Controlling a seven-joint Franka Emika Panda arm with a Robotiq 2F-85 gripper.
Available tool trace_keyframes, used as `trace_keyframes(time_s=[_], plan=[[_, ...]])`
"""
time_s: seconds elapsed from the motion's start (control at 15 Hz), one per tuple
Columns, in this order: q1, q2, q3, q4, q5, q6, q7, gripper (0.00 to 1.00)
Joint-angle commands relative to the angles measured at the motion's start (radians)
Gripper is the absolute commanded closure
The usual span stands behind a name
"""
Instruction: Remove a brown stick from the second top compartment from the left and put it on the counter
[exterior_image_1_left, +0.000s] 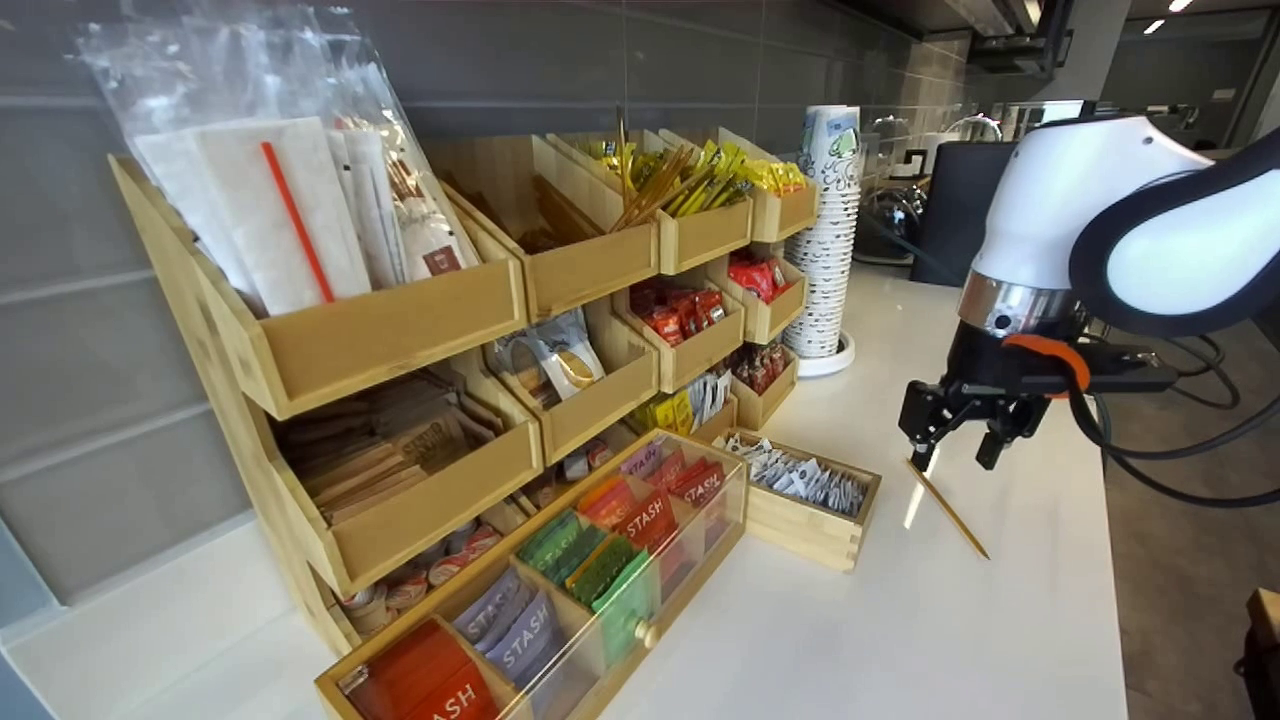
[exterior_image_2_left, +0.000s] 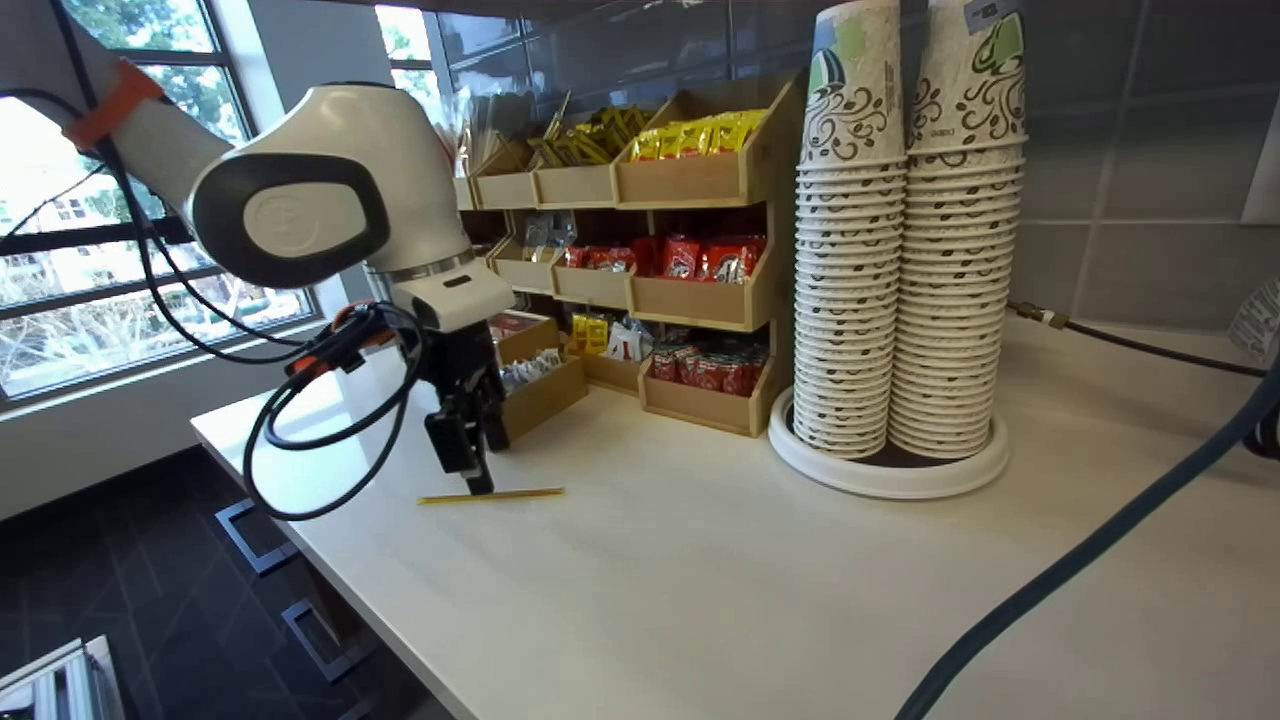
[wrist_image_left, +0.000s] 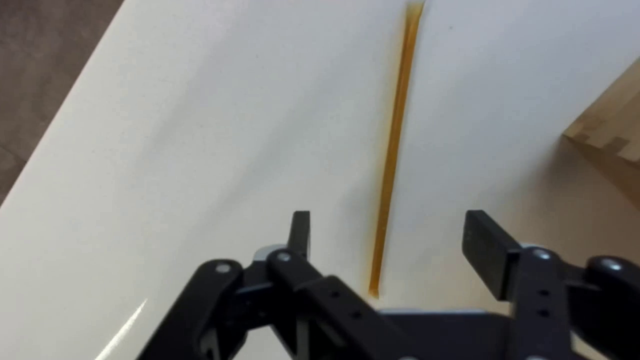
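The brown stick (exterior_image_1_left: 950, 511) lies on the glossy white counter (exterior_image_1_left: 1000, 630). It also shows in an exterior view (exterior_image_2_left: 525, 494) and in the wrist view (wrist_image_left: 395, 145). My gripper (exterior_image_1_left: 955, 460) is low over the counter, with its fingers apart and nothing held. In the wrist view the near end of the stick lies between the two open fingers (wrist_image_left: 387, 215), apart from both. In an exterior view a fingertip (exterior_image_2_left: 489, 466) appears close by the stick. The second top compartment (exterior_image_1_left: 592, 268) is a pale wooden bin with brown sticks inside.
A small wooden box of white packets (exterior_image_1_left: 800, 520) stands close beside the gripper. A clear-fronted tea box (exterior_image_1_left: 600, 600) is in front of the rack. Stacked paper cups (exterior_image_2_left: 850, 300) stand on a round white tray (exterior_image_2_left: 890, 482). The counter's front edge (exterior_image_2_left: 400, 650) is near.
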Motion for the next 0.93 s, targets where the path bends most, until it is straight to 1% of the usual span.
trace_keyframes(time_s=[0.0, 0.27, 0.73, 0.8, 0.87], plan=[[0.011, -0.111, -0.012, -0.014, 0.02, -0.09, -0.025, 0.0], [-0.007, -0.202, -0.01, -0.014, 0.003, -0.2, -0.027, 0.0], [-0.016, -0.343, -0.012, -0.011, 0.01, -0.398, -0.067, 0.0], [-0.016, -0.358, -0.013, -0.009, 0.015, -0.418, -0.073, 0.0], [-0.018, -0.304, 0.002, 0.0, 0.009, -0.372, -0.045, 0.0]])
